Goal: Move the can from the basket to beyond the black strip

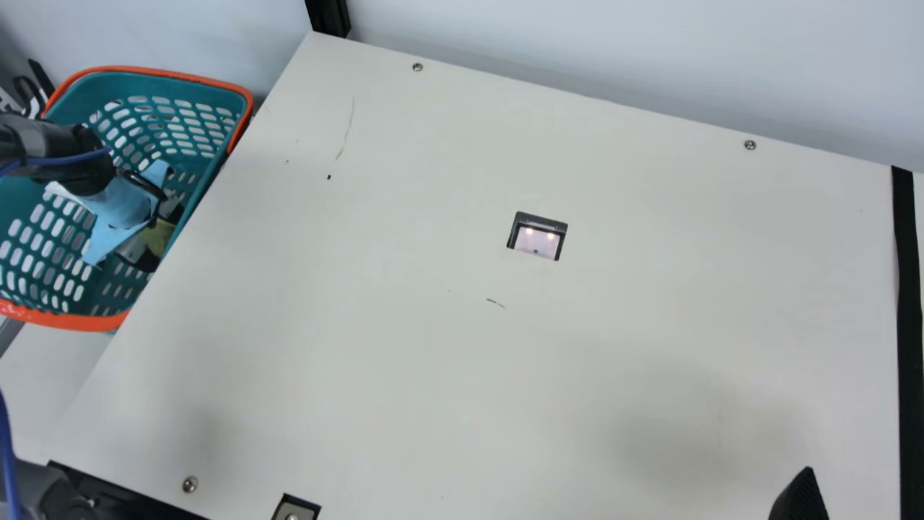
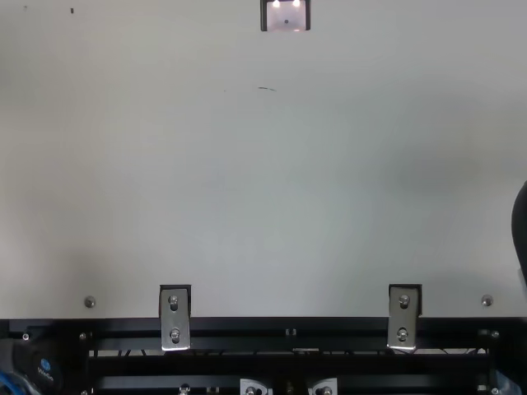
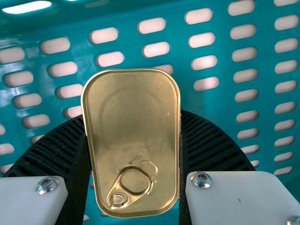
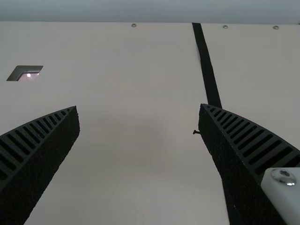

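the cream table [image 1: 404,375] runs out from beside the basket [image 1: 206,85], smooth and flat, with a few dark scuffs and thin scratches. a pale, plain wall [image 1: 613,54] rises behind it, and a black post [image 1: 328,16] stands at the table corner nearest the basket's far end. farther from the basket, a dark-framed square fitting [image 1: 537,237] is set in the tabletop, with two small lights glinting in it. a round metal screw [image 1: 417,66] sits near the table's far edge, and a metal bracket [image 2: 174,319] is fixed at the near edge by a black rail [image 2: 288,362].

the basket is glossy teal plastic, pierced by rows of rounded slots, with an orange rim. inside it, near its table-side wall, is the can [image 3: 131,112]: a gold metal rounded rectangle with a raised lip and a ring pull. the left gripper [image 1: 162,236] is down in the basket too; its black ribbed jaws pinch the can by its two sides.

the basket's table-side wall stands between the can and the tabletop. the black strip [image 1: 907,325] lies across the table, well apart from the basket. the right gripper [image 1: 799,497] is on the basket's side of that strip, jaws spread wide, over bare tabletop.
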### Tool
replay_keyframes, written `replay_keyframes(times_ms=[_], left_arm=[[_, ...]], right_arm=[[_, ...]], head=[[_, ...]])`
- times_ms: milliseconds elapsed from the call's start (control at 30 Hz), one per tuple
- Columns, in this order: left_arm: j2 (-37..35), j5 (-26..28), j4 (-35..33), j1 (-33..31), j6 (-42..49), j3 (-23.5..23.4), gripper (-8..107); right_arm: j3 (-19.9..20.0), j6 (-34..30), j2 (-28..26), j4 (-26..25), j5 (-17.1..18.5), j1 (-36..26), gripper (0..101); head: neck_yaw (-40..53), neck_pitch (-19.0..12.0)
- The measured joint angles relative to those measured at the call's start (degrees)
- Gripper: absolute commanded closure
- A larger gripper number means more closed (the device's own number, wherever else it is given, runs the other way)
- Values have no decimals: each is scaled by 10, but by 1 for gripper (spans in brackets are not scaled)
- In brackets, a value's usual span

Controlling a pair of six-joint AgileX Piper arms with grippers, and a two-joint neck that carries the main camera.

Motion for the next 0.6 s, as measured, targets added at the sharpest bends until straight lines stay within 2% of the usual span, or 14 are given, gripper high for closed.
replay_keyframes(times_ms=[300, 600], left_arm=[[-67, -36, 10, -6, 18, 48, 89], [-201, -59, 21, -21, 51, 115, 89]], right_arm=[[0, 0, 0, 0, 0, 0, 0], [0, 0, 0, 0, 0, 0, 0]], head=[[-3, 0], [-3, 0]])
